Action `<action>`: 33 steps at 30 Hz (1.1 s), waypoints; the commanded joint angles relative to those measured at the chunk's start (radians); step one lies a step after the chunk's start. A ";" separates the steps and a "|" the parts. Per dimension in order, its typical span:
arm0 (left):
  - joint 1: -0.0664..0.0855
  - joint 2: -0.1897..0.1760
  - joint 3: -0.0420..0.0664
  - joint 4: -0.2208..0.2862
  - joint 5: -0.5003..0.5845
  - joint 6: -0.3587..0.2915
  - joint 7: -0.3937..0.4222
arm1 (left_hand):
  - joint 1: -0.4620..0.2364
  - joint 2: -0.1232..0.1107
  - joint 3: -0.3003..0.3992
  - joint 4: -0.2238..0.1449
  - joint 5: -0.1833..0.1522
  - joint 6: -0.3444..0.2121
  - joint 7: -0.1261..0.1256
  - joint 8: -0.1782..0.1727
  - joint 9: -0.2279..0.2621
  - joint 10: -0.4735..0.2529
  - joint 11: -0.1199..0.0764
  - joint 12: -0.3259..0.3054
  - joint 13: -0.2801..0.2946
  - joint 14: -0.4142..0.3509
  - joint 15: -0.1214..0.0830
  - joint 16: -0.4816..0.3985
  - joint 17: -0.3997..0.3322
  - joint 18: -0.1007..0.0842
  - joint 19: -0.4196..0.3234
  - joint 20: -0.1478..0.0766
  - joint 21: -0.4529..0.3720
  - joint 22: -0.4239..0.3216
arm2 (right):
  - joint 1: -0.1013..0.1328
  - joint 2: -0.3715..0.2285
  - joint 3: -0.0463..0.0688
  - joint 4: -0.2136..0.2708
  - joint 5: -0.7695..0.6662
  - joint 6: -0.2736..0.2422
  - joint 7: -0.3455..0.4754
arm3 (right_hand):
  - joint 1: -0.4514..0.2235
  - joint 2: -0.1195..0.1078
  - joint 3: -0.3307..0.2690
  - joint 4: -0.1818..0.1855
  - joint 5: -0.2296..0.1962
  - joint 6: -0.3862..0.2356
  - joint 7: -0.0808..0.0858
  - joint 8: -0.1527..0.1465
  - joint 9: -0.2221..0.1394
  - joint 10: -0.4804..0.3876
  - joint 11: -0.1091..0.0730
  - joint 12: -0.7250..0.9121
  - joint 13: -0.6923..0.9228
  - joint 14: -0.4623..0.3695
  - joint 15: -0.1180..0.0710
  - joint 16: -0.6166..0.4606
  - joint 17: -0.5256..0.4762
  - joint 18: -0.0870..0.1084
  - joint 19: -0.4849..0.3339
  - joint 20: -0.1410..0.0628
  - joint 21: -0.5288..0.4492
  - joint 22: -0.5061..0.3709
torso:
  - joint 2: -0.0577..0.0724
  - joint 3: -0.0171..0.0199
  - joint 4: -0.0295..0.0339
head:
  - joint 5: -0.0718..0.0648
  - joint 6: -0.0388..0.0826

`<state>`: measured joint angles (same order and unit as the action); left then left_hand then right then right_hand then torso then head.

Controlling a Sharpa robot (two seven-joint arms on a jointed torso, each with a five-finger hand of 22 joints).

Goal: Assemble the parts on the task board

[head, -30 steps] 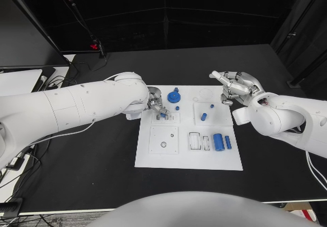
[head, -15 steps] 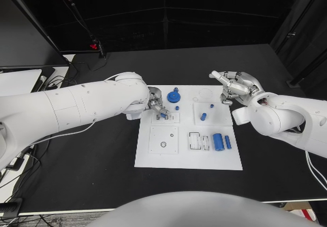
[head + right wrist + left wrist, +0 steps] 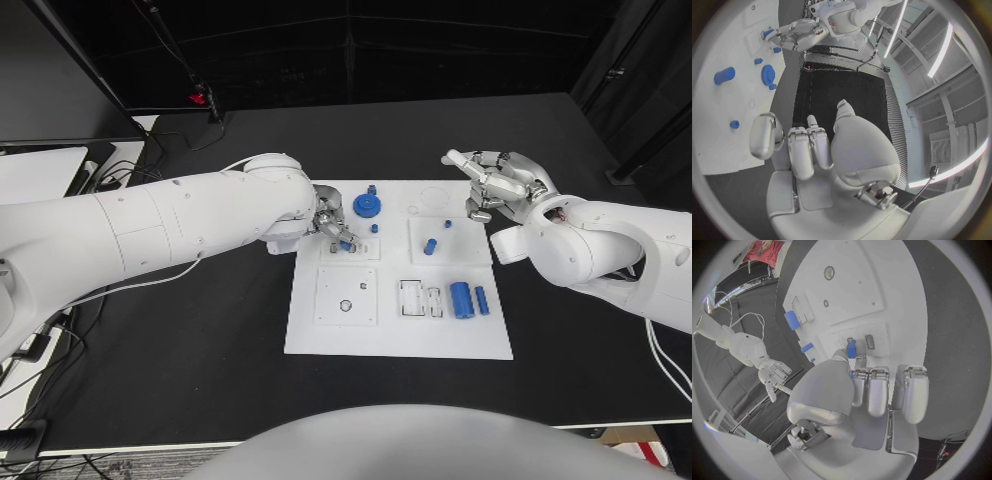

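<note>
On the white task board (image 3: 397,340) in the middle of the desk, the nearest parts were a blue cylinder (image 3: 462,299) and a thin blue pin (image 3: 482,301), which looked light, stiff and smooth, best pinched across the middle. Farther on, the left hand (image 3: 330,225) pinched a small blue peg (image 3: 851,348) at its upper end over the board. The right hand (image 3: 499,184) hovered beside the board's far edge, fingers curled, holding nothing.

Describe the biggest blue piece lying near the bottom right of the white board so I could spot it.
Start at the flat white task board in the middle of the black table. Near its right edge lies a fat blue cylinder. It is far thicker than the slim blue peg lying right beside it.
</note>
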<state>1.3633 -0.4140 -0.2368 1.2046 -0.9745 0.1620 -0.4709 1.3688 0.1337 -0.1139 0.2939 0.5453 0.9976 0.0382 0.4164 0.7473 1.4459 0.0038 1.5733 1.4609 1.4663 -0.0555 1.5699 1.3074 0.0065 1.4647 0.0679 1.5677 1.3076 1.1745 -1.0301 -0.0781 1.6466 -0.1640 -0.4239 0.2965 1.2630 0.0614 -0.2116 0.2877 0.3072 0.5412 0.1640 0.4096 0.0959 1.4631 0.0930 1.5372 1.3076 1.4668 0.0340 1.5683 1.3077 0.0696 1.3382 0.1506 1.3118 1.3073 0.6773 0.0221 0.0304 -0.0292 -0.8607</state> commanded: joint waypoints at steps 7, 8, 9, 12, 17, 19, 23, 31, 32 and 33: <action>0.000 0.006 0.001 -0.005 -0.001 0.009 0.002 | 0.081 0.072 0.008 0.000 0.003 0.004 -0.003 0.001 0.001 0.125 -0.024 -0.002 0.110 0.105 -0.005 0.001 0.263 -0.006 0.106 -0.007 0.003 0.263 | 0.001 0.000 0.000 0.003 0.002 0.005 0.009 | -0.004 0.012 -0.005 0.001 0.003 -0.009 0.019 0.004 0.002 0.033 0.006 -0.001 0.211 0.104 0.010 0.002 0.263 0.008 -0.006 0.002 -0.006 0.146 | 0.000 0.0002 0.0003 | 0.002 -0.002; -0.001 0.007 0.001 -0.006 -0.001 0.009 0.003 | 0.081 0.072 0.008 0.000 0.003 0.004 -0.003 0.001 0.001 0.125 -0.024 -0.002 0.110 0.105 -0.005 0.001 0.263 -0.006 0.106 -0.007 0.003 0.263 | 0.001 0.000 0.000 0.003 0.002 0.005 0.008 | -0.004 0.012 -0.005 0.001 0.003 -0.009 0.019 0.004 0.002 0.033 0.006 -0.001 0.211 0.104 0.010 0.002 0.263 0.008 -0.006 0.002 -0.006 0.146 | 0.000 0.0000 0.0003 | 0.002 -0.002; -0.001 0.007 0.001 -0.006 -0.001 0.009 0.004 | 0.081 0.072 0.008 0.000 0.003 0.004 -0.003 0.001 0.001 0.125 -0.024 -0.002 0.110 0.105 -0.005 0.001 0.263 -0.006 0.106 -0.007 0.003 0.263 | 0.001 0.000 0.000 0.003 0.002 0.005 0.008 | -0.004 0.012 -0.005 0.001 0.003 -0.009 0.019 0.004 0.002 0.033 0.006 -0.001 0.211 0.104 0.010 0.002 0.263 0.008 -0.006 0.002 -0.006 0.146 | 0.000 0.0000 0.0003 | 0.002 -0.002; -0.001 0.010 0.001 -0.008 -0.001 0.012 0.004 | 0.081 0.072 0.008 0.000 0.003 0.004 -0.003 0.001 0.001 0.125 -0.024 -0.002 0.110 0.105 -0.005 0.001 0.263 -0.006 0.106 -0.007 0.003 0.263 | 0.001 0.000 0.000 0.003 0.002 0.005 0.008 | -0.004 0.012 -0.005 0.001 0.003 -0.009 0.019 0.004 0.002 0.033 0.006 -0.001 0.211 0.104 0.010 0.002 0.263 0.008 -0.006 0.002 -0.006 0.146 | 0.000 0.0001 0.0000 | -0.004 -0.004; -0.003 0.014 0.001 -0.011 -0.001 0.017 0.006 | 0.081 0.072 0.010 0.000 0.003 0.003 -0.002 0.000 0.001 0.125 -0.024 -0.002 0.110 0.105 -0.005 0.001 0.263 -0.006 0.106 -0.007 0.003 0.263 | 0.001 -0.001 0.000 0.003 0.002 0.004 0.008 | -0.005 0.013 -0.006 0.001 0.003 -0.010 0.019 0.006 0.002 0.033 0.006 -0.001 0.211 0.104 0.010 0.002 0.263 0.008 -0.007 0.002 -0.006 0.145 | 0.000 -0.0005 -0.0001 | -0.003 -0.006; -0.003 0.016 0.001 -0.011 -0.001 0.019 0.006 | 0.081 0.072 0.010 0.000 0.003 0.003 -0.002 0.000 0.001 0.125 -0.024 -0.002 0.110 0.105 -0.005 0.001 0.263 -0.006 0.106 -0.007 0.003 0.263 | 0.001 -0.001 0.000 0.003 0.002 0.004 0.008 | -0.006 0.013 -0.006 0.001 0.003 -0.010 0.019 0.006 0.002 0.033 0.006 -0.001 0.211 0.104 0.010 0.002 0.263 0.008 -0.007 0.002 -0.007 0.145 | 0.000 -0.0002 0.0008 | -0.004 -0.006; -0.004 0.018 0.001 -0.012 -0.001 0.025 0.001 | 0.081 0.072 0.011 0.000 0.003 0.003 -0.002 -0.001 0.001 0.125 -0.023 -0.002 0.110 0.105 -0.005 0.001 0.263 -0.006 0.106 -0.007 0.003 0.263 | 0.001 -0.001 0.000 0.003 0.002 0.004 0.008 | -0.006 0.013 -0.006 0.001 0.003 -0.010 0.019 0.006 0.002 0.033 0.006 -0.001 0.211 0.104 0.010 0.002 0.263 0.008 -0.007 0.002 -0.007 0.145 | 0.000 -0.0001 0.0008 | -0.005 -0.006; -0.006 0.021 0.001 -0.016 -0.001 0.033 -0.008 | 0.082 0.067 0.016 -0.002 -0.006 0.002 -0.002 -0.003 0.002 0.125 -0.022 -0.002 0.110 0.105 -0.005 0.001 0.263 -0.006 0.106 -0.007 0.003 0.263 | 0.001 -0.002 0.000 0.004 0.002 0.004 0.008 | -0.006 0.013 -0.006 0.001 0.003 -0.010 0.019 0.006 0.002 0.033 0.006 -0.001 0.211 0.104 0.010 0.002 0.263 0.008 -0.007 0.002 -0.007 0.145 | 0.000 0.0001 0.0011 | -0.005 -0.006; -0.006 0.020 0.001 -0.016 -0.001 0.033 -0.009 | 0.082 0.067 0.016 -0.002 -0.007 0.002 -0.001 -0.004 0.002 0.125 -0.022 -0.002 0.110 0.105 -0.005 0.001 0.263 -0.006 0.106 -0.007 0.003 0.263 | 0.001 -0.002 0.000 0.004 0.002 0.004 0.008 | -0.006 0.013 -0.006 0.001 0.003 -0.010 0.019 0.006 0.002 0.033 0.006 -0.001 0.211 0.104 0.010 0.002 0.263 0.008 -0.007 0.002 -0.007 0.145 | 0.000 0.0003 0.0010 | -0.005 -0.006; -0.007 0.020 0.001 -0.016 -0.001 0.033 -0.009 | 0.082 0.067 0.016 -0.002 -0.007 0.002 -0.001 -0.004 0.002 0.125 -0.022 -0.002 0.110 0.105 -0.005 0.001 0.263 -0.006 0.106 -0.007 0.003 0.263 | 0.001 -0.002 0.000 0.004 0.002 0.004 0.008 | -0.006 0.013 -0.006 0.001 0.003 -0.010 0.019 0.006 0.002 0.033 0.006 -0.001 0.211 0.104 0.010 0.002 0.263 0.008 -0.007 0.002 -0.007 0.145 | 0.000 0.0003 0.0010 | -0.005 -0.006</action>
<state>1.3579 -0.3939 -0.2354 1.1898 -0.9738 0.1754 -0.4703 1.3706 0.1320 -0.1016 0.2927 0.5452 0.9991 0.0402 0.4086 0.7480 1.4459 0.0038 1.5761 1.4612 1.4676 -0.0537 1.5699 1.3074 0.0065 1.4646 0.0679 1.5677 1.3075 1.1745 -1.0315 -0.0781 1.6477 -0.1639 -0.4239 0.2964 1.2581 0.0663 -0.2116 0.2877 0.3072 0.5377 0.1676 0.4114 0.0958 1.4631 0.0930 1.5372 1.3076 1.4668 0.0340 1.5683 1.3075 0.0696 1.3382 0.1506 1.3118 1.3073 0.6774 0.0220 0.0306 -0.0344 -0.8672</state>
